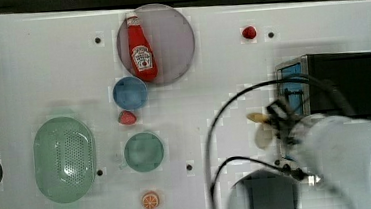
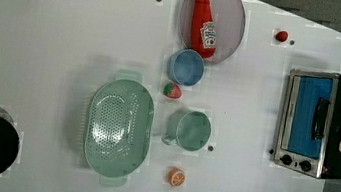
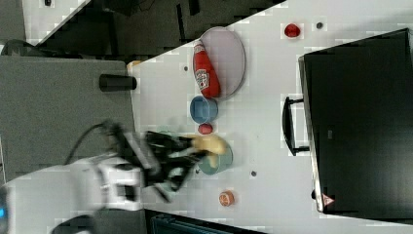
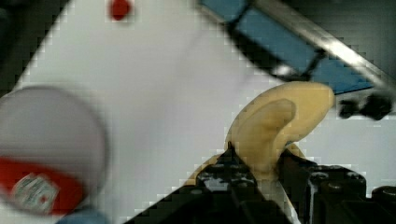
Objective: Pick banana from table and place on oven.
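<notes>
So my gripper (image 4: pixel 261 175) pinches the banana (image 4: pixel 275 123) aloft, the oven (image 1: pixel 345 84) just ahead of it; only placing on its top remains.

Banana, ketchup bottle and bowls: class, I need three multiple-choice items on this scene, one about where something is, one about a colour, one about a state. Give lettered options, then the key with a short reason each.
1. Where does the ketchup bottle lie?
A. In the green colander
B. On the round grey plate
C. On top of the oven

2. What colour is the bowl next to that plate?
A. Blue
B. Orange
C. Black

3. What is the state of the banana?
A. Lying on the table beside the orange slice
B. Resting inside the mug
C. Held in the gripper, off the table

Answers:
1 B, the top view shows the bottle lying within the plate's rim.
2 A, the bowl is blue in the top view and left view.
3 C, the wrist view shows the fingers closed on the banana, with the oven door close ahead.
</notes>
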You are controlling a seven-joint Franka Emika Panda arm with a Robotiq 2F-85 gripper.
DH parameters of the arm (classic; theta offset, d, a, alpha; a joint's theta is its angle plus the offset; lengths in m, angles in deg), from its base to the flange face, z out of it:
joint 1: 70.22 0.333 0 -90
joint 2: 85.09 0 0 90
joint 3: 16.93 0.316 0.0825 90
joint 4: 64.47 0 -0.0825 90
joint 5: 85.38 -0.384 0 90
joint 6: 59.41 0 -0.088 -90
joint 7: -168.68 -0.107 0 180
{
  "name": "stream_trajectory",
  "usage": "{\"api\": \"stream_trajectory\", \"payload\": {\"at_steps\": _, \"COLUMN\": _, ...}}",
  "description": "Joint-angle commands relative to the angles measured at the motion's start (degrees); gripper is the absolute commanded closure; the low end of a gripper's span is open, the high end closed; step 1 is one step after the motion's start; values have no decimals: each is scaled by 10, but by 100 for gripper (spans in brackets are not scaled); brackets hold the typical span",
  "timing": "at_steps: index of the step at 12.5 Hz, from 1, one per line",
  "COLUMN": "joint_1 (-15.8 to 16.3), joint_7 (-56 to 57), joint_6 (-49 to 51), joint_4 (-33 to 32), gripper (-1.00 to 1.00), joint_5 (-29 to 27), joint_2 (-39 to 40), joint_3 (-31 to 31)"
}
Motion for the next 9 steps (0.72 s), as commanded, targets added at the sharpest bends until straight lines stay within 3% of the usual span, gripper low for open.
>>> {"api": "stream_trajectory", "payload": {"at_steps": 1, "joint_1": -15, "joint_7": 112, "joint_6": -7, "joint_4": 41, "gripper": 48, "joint_5": 8, "joint_2": 63, "joint_3": -43}}
{"api": "stream_trajectory", "payload": {"at_steps": 7, "joint_1": -19, "joint_7": 338, "joint_6": -23, "joint_4": 175, "gripper": 48, "joint_5": 3, "joint_2": 229, "joint_3": -131}}
{"api": "stream_trajectory", "payload": {"at_steps": 9, "joint_1": -23, "joint_7": 356, "joint_6": -46, "joint_4": 183, "gripper": 48, "joint_5": -33, "joint_2": 270, "joint_3": -147}}
